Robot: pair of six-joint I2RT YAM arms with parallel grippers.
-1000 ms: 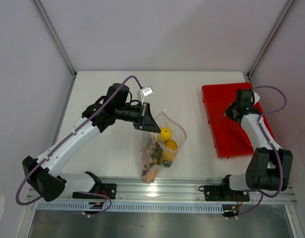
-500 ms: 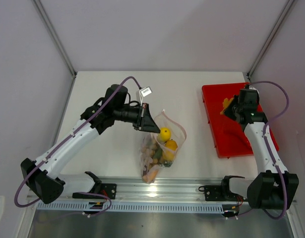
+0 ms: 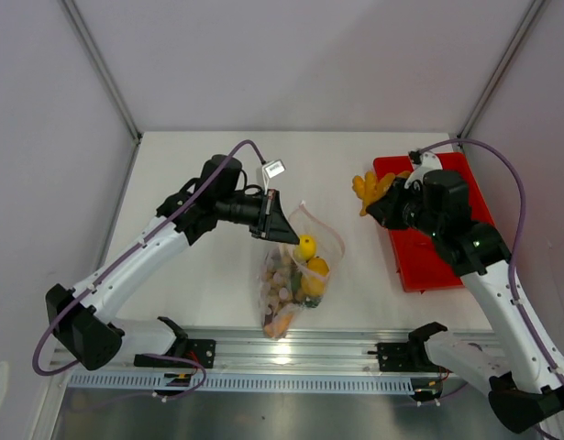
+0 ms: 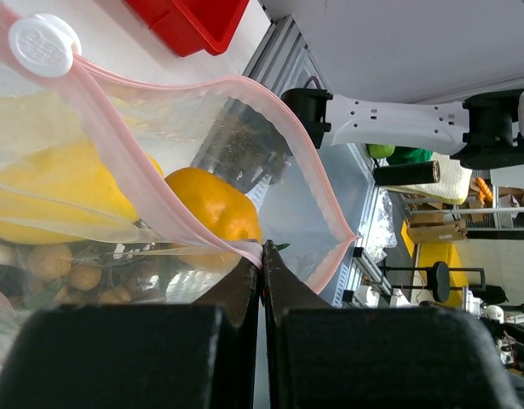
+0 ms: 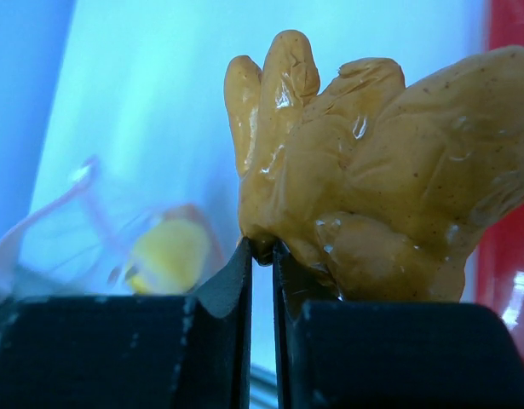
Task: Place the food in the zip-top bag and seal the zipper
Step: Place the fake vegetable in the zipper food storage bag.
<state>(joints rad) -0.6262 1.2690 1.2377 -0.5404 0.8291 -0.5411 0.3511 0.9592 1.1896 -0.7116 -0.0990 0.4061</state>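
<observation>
The zip-top bag (image 3: 300, 268) hangs in the middle of the table, mouth open, with several toy foods inside, among them two yellow peppers (image 3: 306, 246). My left gripper (image 3: 283, 231) is shut on the bag's pink zipper strip (image 4: 142, 183) and holds the mouth up; the white slider (image 4: 44, 44) sits at one end. My right gripper (image 3: 375, 200) is shut on a lumpy yellow-brown toy food (image 3: 364, 188), held in the air just left of the tray. In the right wrist view this food (image 5: 364, 179) fills the frame and the bag (image 5: 151, 247) shows blurred beyond.
A red rectangular tray (image 3: 439, 252) lies at the right of the table, under my right arm. The metal rail (image 3: 291, 353) with both arm bases runs along the near edge. Walls enclose the table on the left, back and right.
My right gripper has lifted the yellow-brown food off the red tray and carried it left, toward the bag. My left gripper still holds the bag's edge, barely moved.
</observation>
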